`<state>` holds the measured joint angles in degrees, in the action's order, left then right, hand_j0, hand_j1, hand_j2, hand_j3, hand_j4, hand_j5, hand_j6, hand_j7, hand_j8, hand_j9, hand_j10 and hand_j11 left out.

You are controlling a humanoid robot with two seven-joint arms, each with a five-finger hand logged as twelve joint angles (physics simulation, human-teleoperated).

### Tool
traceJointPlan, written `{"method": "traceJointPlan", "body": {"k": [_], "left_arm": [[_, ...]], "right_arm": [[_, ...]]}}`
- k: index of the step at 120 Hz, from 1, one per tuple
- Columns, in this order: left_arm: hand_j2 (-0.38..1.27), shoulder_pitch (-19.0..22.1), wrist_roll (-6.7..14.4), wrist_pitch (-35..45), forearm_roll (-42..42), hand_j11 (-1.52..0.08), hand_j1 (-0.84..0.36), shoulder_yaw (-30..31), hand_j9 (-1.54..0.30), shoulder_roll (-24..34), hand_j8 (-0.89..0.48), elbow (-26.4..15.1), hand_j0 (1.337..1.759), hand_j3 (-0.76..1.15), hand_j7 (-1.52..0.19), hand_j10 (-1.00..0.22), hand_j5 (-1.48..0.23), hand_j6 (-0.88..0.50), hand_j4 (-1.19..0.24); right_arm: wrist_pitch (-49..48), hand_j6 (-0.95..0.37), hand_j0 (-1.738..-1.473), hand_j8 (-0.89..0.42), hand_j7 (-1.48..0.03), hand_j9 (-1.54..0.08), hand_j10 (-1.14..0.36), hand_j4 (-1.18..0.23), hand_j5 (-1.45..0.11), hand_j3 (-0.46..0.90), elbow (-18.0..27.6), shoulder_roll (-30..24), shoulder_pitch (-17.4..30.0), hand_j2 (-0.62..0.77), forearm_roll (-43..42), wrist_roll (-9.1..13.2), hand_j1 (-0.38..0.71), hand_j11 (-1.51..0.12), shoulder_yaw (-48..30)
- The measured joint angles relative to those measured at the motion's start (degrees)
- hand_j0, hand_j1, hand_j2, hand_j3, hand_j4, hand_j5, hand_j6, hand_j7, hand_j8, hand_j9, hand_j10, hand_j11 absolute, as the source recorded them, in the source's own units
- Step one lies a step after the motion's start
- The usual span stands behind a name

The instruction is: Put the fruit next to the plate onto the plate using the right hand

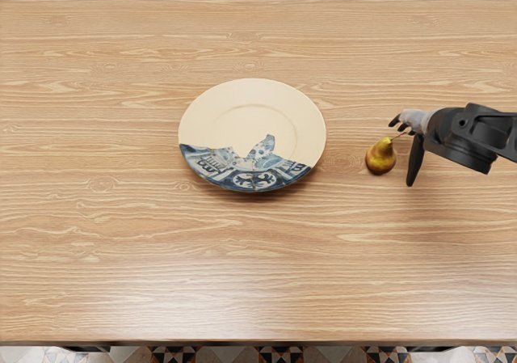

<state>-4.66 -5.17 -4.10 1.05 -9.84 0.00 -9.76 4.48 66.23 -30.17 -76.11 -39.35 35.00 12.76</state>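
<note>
A small yellow-brown pear [380, 156] stands upright on the wooden table, just right of the plate [242, 112]. The plate is cream with a blue and white pattern along its near edge and has nothing on it. My right hand [408, 141] comes in from the right edge and hovers right beside the pear, fingers spread, one dark finger pointing down to the pear's right. The pear's stem tip is close to the hand, with nothing grasped.
The wooden table [121, 258] runs across the whole view, with its front edge near the bottom of the picture. A patterned floor shows below that edge.
</note>
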Motion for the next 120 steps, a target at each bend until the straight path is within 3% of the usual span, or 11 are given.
{"method": "traceJointPlan", "body": {"k": [64, 120], "left_arm": [[0.0, 0.1, 0.0, 0.0, 0.0, -0.01, 0.34, 0.0, -0.01, 0.0, -0.01, 0.0, 1.658, 0.0, -0.01, -0.01, -0.01, -0.01, -0.01], [0.0, 0.1, 0.0, 0.0, 0.0, -0.01, 0.34, 0.0, -0.01, 0.0, -0.01, 0.0, 1.658, 0.0, -0.01, -0.01, -0.01, -0.01, -0.01]], "right_arm": [[3.0, -0.2, -1.658, -0.2, -0.26, -0.26, -0.2, -0.2, -0.26, 0.0, 0.3, 1.6, 0.0, -0.04, -2.5, 0.0, -0.11, -0.26, 0.2], [2.7, -0.34, -1.658, -0.34, -0.43, -0.42, -0.34, -0.34, -0.42, 0.0, 1.1, 2.8, -0.3, -0.06, -3.3, 0.0, 0.04, -0.42, 0.4]]}}
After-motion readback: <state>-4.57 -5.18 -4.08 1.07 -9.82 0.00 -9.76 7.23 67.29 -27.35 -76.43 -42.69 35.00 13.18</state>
